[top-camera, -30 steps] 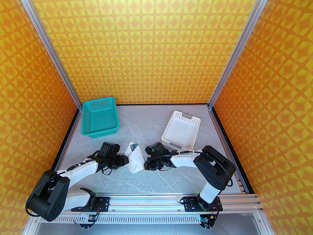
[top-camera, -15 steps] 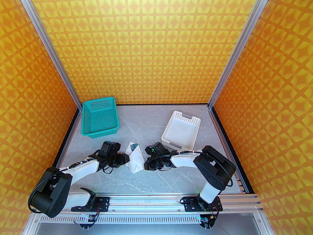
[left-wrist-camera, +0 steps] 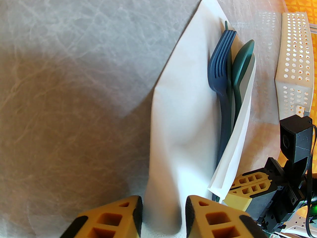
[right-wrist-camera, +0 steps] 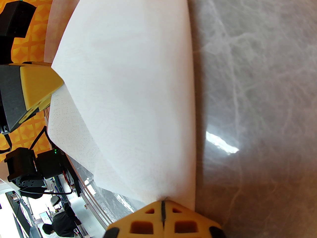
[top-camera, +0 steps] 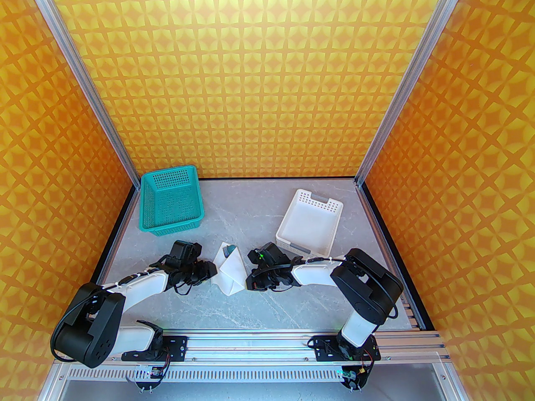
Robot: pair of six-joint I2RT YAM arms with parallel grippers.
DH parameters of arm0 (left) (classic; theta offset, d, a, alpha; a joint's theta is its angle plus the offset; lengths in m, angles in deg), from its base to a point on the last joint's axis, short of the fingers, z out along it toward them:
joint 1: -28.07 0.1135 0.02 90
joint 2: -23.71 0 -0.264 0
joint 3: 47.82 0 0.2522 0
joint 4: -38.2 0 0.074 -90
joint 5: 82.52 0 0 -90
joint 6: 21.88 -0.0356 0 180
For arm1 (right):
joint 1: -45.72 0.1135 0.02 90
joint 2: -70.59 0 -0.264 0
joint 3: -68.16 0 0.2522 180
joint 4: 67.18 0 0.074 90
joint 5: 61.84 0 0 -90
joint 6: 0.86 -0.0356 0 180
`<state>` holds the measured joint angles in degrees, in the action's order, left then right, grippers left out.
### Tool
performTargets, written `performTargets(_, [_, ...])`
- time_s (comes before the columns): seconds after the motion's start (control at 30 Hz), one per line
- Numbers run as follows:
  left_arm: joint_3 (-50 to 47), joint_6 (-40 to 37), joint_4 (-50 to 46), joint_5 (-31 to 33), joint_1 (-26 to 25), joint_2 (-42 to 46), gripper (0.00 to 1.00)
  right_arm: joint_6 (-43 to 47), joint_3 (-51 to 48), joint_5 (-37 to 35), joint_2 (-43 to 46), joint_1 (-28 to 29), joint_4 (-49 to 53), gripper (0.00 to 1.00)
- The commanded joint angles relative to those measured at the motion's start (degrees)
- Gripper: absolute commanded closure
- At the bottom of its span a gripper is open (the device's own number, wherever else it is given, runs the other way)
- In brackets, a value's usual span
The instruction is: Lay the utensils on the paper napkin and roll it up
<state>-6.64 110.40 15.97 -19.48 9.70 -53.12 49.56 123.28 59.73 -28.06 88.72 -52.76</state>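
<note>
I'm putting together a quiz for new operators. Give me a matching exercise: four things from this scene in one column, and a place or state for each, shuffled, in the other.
Things:
1. teal basket
2. white tray
3. utensils
4. right end effector

Places or states:
A. on the right half of the table
B. shut on the napkin
C. at the table's far left corner
D. lying in the fold of the napkin

Pairs: 1-C, 2-A, 3-D, 4-B
</note>
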Motion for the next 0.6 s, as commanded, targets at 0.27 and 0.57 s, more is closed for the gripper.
performTargets(0.27, [0.4, -1.1, -1.3, -8.1, 1.7, 4.2, 0.61, 1.2, -1.1, -7.7, -3.4, 0.3, 8.4, 1.0])
performTargets(0.57, [-0.7, -1.7, -2.8, -6.1, 2.0, 2.5, 0.63, 1.3, -0.7, -7.6, -3.3, 0.3, 8.9, 1.0])
